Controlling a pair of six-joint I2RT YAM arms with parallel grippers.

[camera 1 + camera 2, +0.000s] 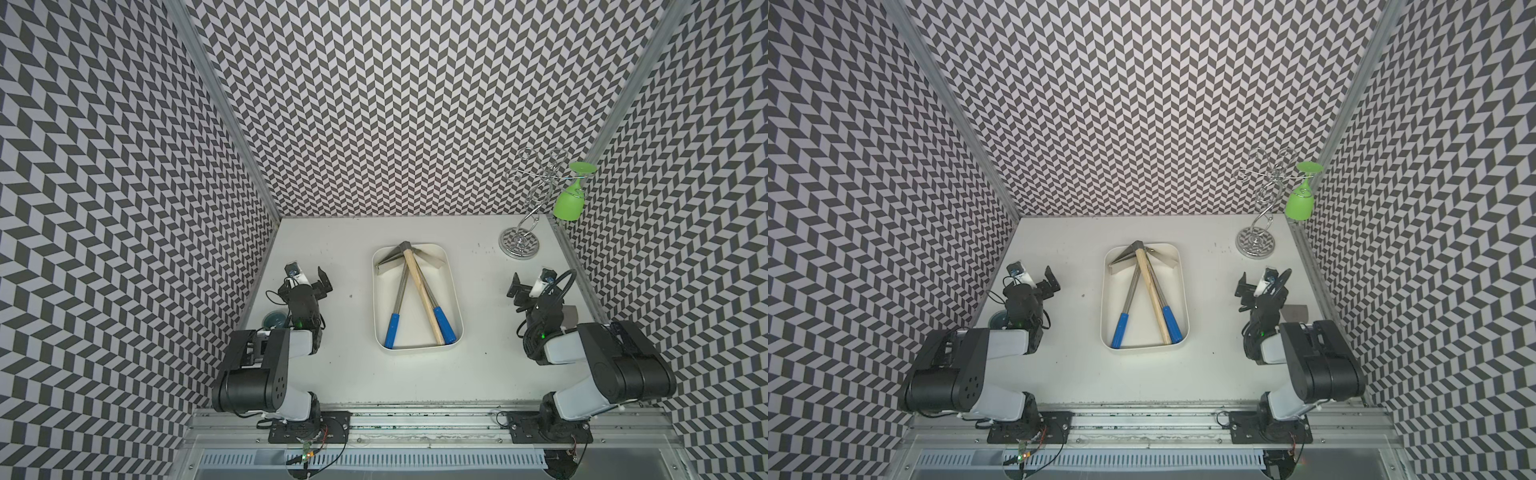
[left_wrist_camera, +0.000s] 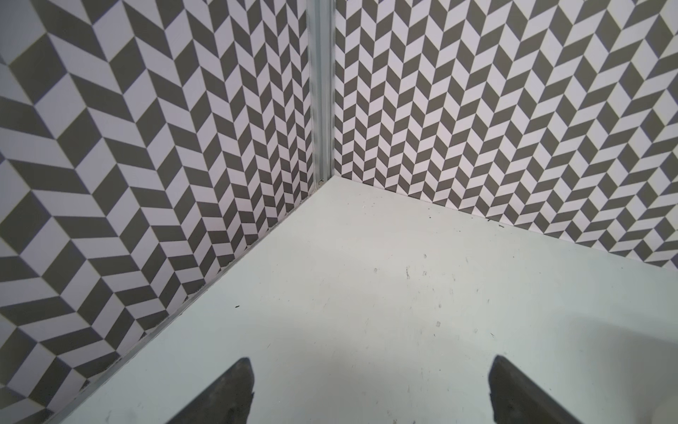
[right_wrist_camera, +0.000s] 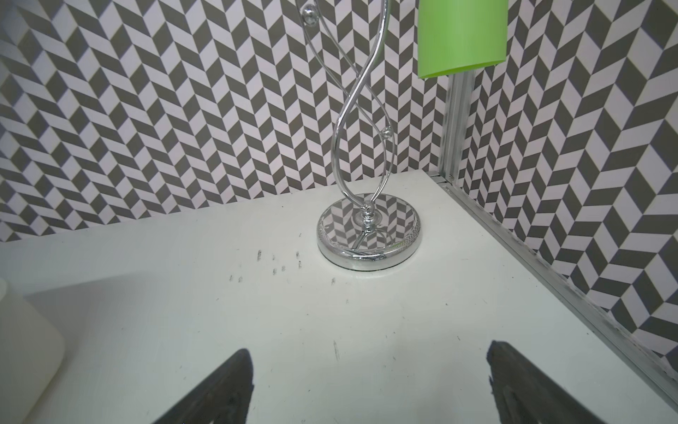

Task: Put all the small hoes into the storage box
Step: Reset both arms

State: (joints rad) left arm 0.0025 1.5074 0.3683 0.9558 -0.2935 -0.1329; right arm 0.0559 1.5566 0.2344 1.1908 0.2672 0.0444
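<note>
The storage box (image 1: 375, 303) (image 1: 1103, 299), a shallow cream-white tray, stands mid-table in both top views. Inside it lies the small hoe (image 1: 422, 295) (image 1: 1152, 293), wooden-handled, its grey metal head at the far end. It crosses two blue-handled tools (image 1: 392, 330) (image 1: 444, 328) lying in the same box. My left gripper (image 1: 323, 281) (image 1: 1052, 280) (image 2: 370, 361) hovers open to the left of the box, over bare table. Right of the box, my right gripper (image 1: 515, 289) (image 1: 1244, 286) (image 3: 368, 348) is open too, nothing between its fingers.
A chrome glass rack (image 1: 520, 243) (image 3: 368, 238) stands at the back right with a green glass (image 1: 567, 205) (image 3: 462, 36) hanging upside down from it. A teal round thing (image 1: 274, 320) sits behind my left arm. Patterned walls close three sides.
</note>
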